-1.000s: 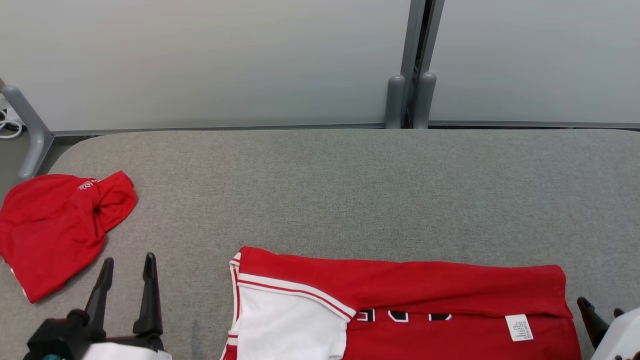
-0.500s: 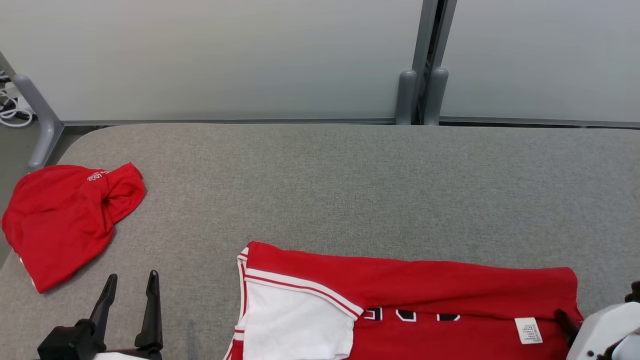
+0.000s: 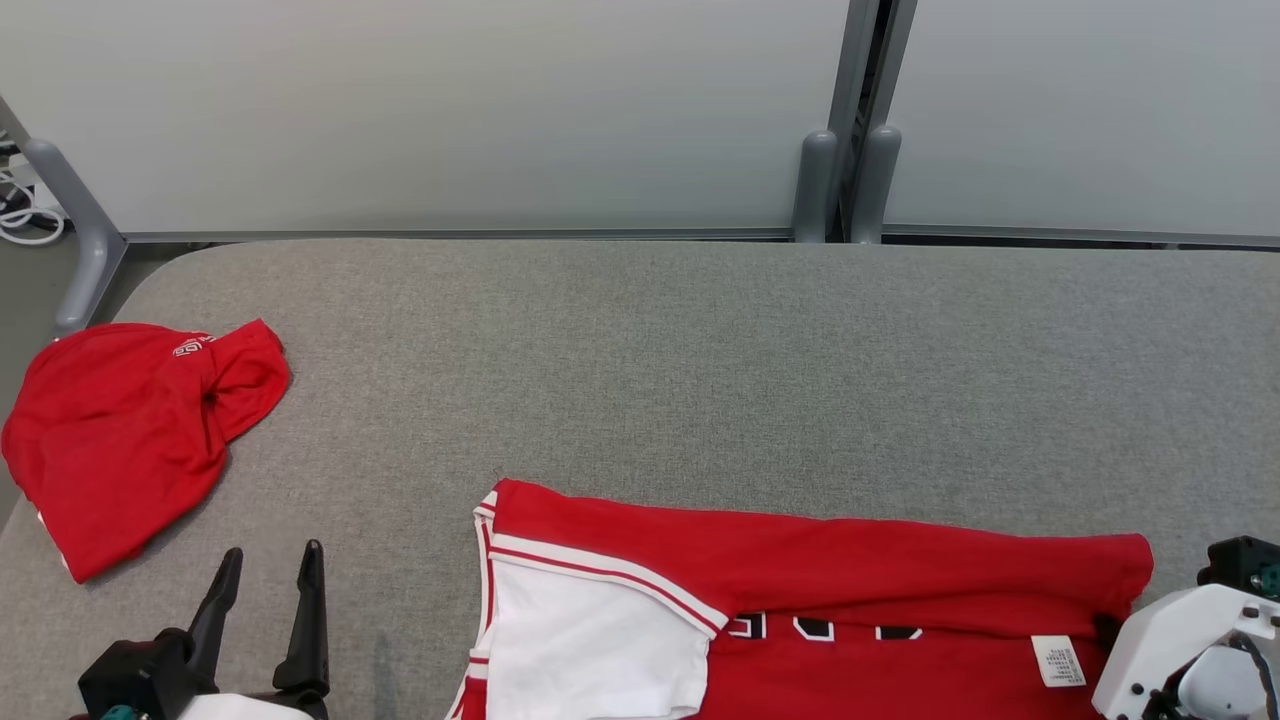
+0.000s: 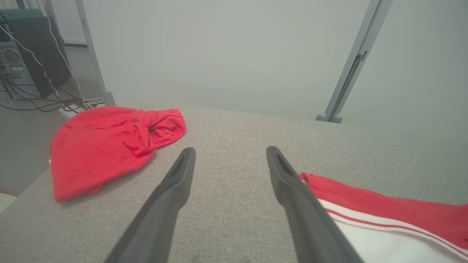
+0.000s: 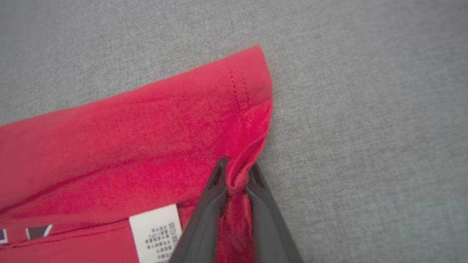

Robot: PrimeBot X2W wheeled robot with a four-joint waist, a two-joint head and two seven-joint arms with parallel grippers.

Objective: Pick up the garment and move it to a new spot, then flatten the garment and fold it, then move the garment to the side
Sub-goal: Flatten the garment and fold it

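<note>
Closest to me, my right gripper has its two dark fingers pressed together on a small raised fold of the red jersey. The fold sits at the jersey's right edge, just below the stitched corner. In the head view the white wrist housing covers most of this gripper, at the lower right. My left gripper is at the lower left, above the grey table. Its jaws stand wide apart and there is nothing between them. From the left wrist view I cannot tell if its fingertips touch the surface.

The jersey lies flat along the near edge of the table, from the middle toward the right, and its lower part is cut off by the frame. A long red band is folded over its far side. At the left end there is a white panel with red and white trim. Beside it I see black characters with a white outline, half hidden under the fold. A white care label lies just left of the right gripper's fingers.

Farther away, at the table's left edge, a second red cloth lies crumpled, well apart from the jersey. Behind the table stand pale wall panels with grey posts between them.
</note>
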